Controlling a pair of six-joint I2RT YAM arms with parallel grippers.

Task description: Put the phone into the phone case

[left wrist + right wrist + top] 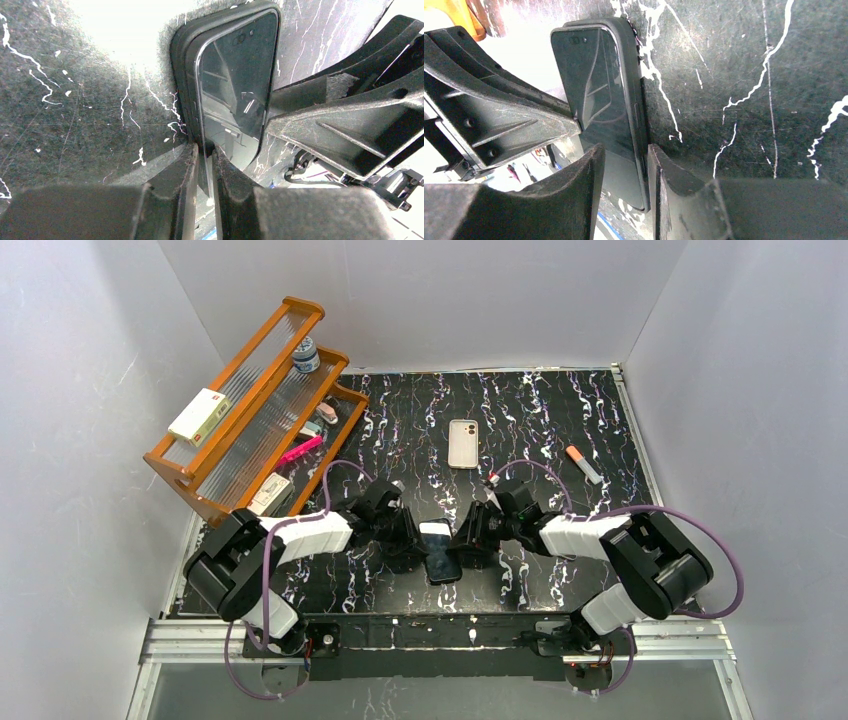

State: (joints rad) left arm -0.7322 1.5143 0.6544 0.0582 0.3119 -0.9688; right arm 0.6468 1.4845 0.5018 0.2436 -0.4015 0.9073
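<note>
**Mat**: black with white veins. All the work sits at its 6 o'clock edge, close to the arm bases, where we judge both arms reach easily.

**Rack**: orange, three tiers, at 10 o'clock, well apart from the work. It holds a box on the top tier, a jar at the far end and a pink item lower down. There are also small pieces we cannot identify. We judge none of this bears on the task.

**Left gripper**: comes in from 9 o'clock, with its fingers pinched tight on one edge of the phone.

**Right gripper**: comes in from 3 o'clock, jaws parted and astride the phone's other side. Screen shows between one finger and the edge, so we judge it steadies the phone rather than clamps it.

**Phone**: glossy face up, between the two grippers at the mat's 6 o'clock. We cannot tell whether it is clear of the mat. We judge the two-sided hold is there to keep a thin slab from twisting.

**Case**: cream, flat on the mat at 12 o'clock from the phone, well apart. The camera cutout is at its 1 o'clock corner. Nothing is in it, and we cannot tell which face is up. The phone is not yet in the case.

**Marker**: orange-capped, at 3 o'clock from the case and clear of it.
</note>
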